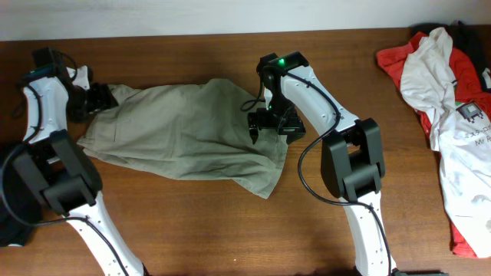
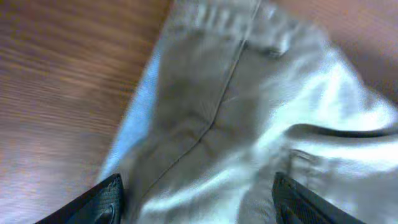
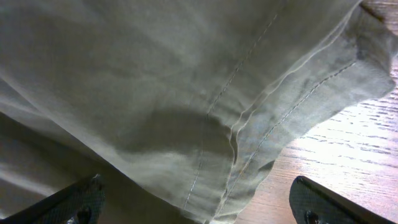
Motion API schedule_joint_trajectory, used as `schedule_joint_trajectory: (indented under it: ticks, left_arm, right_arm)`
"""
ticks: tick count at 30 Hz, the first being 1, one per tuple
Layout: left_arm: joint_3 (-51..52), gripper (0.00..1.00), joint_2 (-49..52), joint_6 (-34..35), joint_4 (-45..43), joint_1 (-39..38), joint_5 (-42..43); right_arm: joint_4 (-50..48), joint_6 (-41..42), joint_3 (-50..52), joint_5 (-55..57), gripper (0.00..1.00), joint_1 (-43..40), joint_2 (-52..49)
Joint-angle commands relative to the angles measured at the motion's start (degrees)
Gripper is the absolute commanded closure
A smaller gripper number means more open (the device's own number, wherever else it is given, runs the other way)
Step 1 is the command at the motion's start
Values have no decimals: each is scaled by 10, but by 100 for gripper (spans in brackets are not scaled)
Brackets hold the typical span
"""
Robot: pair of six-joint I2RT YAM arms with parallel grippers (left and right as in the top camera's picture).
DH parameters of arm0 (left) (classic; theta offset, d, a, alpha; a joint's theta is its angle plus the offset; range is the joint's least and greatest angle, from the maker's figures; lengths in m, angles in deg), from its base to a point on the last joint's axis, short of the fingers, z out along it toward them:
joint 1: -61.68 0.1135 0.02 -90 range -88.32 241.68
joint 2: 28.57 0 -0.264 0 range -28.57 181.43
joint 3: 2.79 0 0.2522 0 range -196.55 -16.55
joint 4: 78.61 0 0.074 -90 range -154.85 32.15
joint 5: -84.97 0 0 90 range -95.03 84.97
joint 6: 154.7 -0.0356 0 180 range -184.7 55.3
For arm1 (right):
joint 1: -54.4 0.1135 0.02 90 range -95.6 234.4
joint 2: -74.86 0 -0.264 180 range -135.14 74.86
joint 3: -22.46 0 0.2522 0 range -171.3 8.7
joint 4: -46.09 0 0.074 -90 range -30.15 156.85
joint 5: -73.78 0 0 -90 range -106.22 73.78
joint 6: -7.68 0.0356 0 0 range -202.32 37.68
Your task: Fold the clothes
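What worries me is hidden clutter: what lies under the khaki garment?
The wooden table shows beside the khaki garment. Anything beneath it is covered by cloth; no view sees under.

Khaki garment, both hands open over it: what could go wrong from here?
1. The right hand hovers open over stacked hems of the khaki garment; closing may catch only the top layer, so the fold could pull apart.
2. The left hand straddles the garment's edge beside bare table; it could slip off the fabric or scrape the wood.
3. The garment lies creased and skewed, so folding now would likely lock wrinkles in.
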Motion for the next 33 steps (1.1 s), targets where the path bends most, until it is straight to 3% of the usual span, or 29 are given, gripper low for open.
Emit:
schedule_joint_trajectory:
  ticks: [1,2,3,4,5,11,13,18,19,20,21,23,26,29,32,33]
  left_arm:
    - [-4,29,54,-5,9,-1,11]
    - [-4,31,63,-5,10,-1,11]
    - [-4,48,70,-5,10,-1,11]
    - [-4,92,74,-5,10,-1,11]
    - [-4,100,74,-5,11,-2,12]
    - [-4,100,74,-5,17,-23,15]
    - [-4,100,74,-5,17,-23,14]
    - [-4,100,74,-5,20,-23,11]
    - [-4,100,74,-5,20,-23,11]
    - [-4,100,74,-5,22,-23,11]
    - [-4,100,74,-5,24,-23,11]
    - [-4,100,74,-5,37,-23,11]
    - [-4,100,74,-5,56,-23,11]
    - [-4,100,74,-5,82,-25,11]
    - [-4,100,74,-5,118,-30,16]
    - [-4,100,74,-5,124,-34,15]
  right_arm:
    - [7,-7,0,-5,1,0,6]
    - [10,-9,0,-5,1,0,6]
    - [11,-11,0,-5,1,0,6]
    - [11,-11,0,-5,2,0,7]
    - [9,-13,0,-5,1,-1,8]
    - [-26,35,3,-12,1,-54,9]
    - [-26,17,12,-16,1,-72,8]
    - [-102,17,168,-68,1,-69,8]
    - [-125,15,192,-80,16,-65,8]
    - [-143,14,198,-82,74,-60,8]
    - [-163,15,198,-85,96,-55,8]
    - [-210,27,198,-84,96,-56,8]
    - [-262,30,170,-80,96,-126,9]
    - [-261,-91,92,-64,96,-204,9]
    - [-269,-119,-8,-12,96,-249,9]
    - [-268,-123,-22,-13,67,-249,9]
